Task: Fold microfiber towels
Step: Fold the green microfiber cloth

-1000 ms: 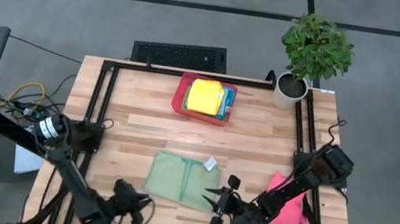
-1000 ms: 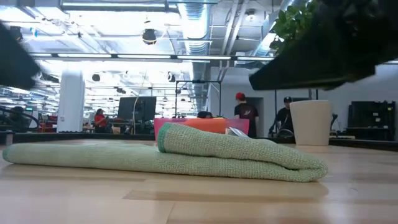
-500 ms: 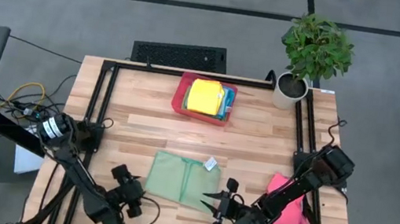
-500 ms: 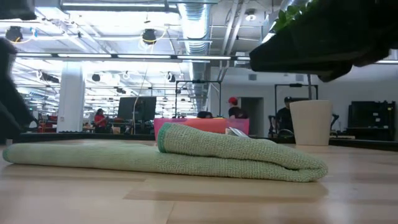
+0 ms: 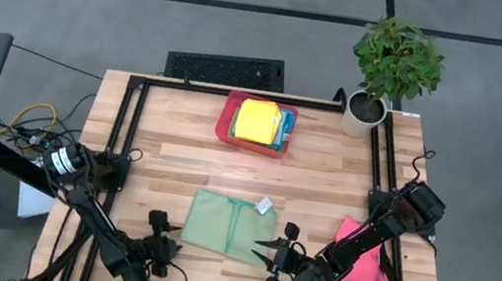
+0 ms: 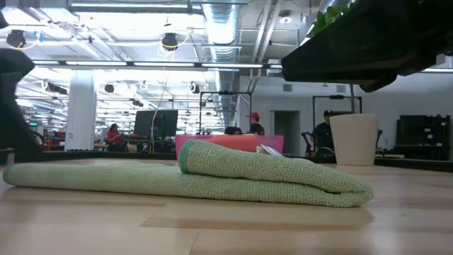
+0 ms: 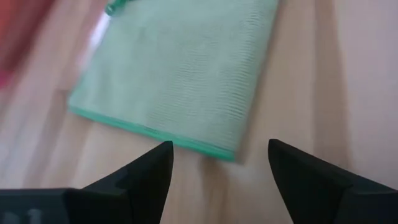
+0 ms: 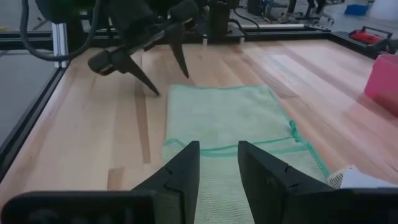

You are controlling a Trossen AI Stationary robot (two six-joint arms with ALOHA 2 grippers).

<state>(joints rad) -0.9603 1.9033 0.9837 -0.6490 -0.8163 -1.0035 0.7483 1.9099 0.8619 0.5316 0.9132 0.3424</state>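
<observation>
High view: we see the green towel (image 5: 230, 225) half-folded between open left gripper (image 5: 167, 236) and part-open, empty right gripper (image 5: 265, 257); the pink towel (image 5: 363, 269) awaits folding.

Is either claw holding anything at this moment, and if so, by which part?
Nothing is held. The left claw is open beside the folded green microfiber towel's left edge, clear of it. The right claw is open at its right edge, gripping nothing.
</observation>
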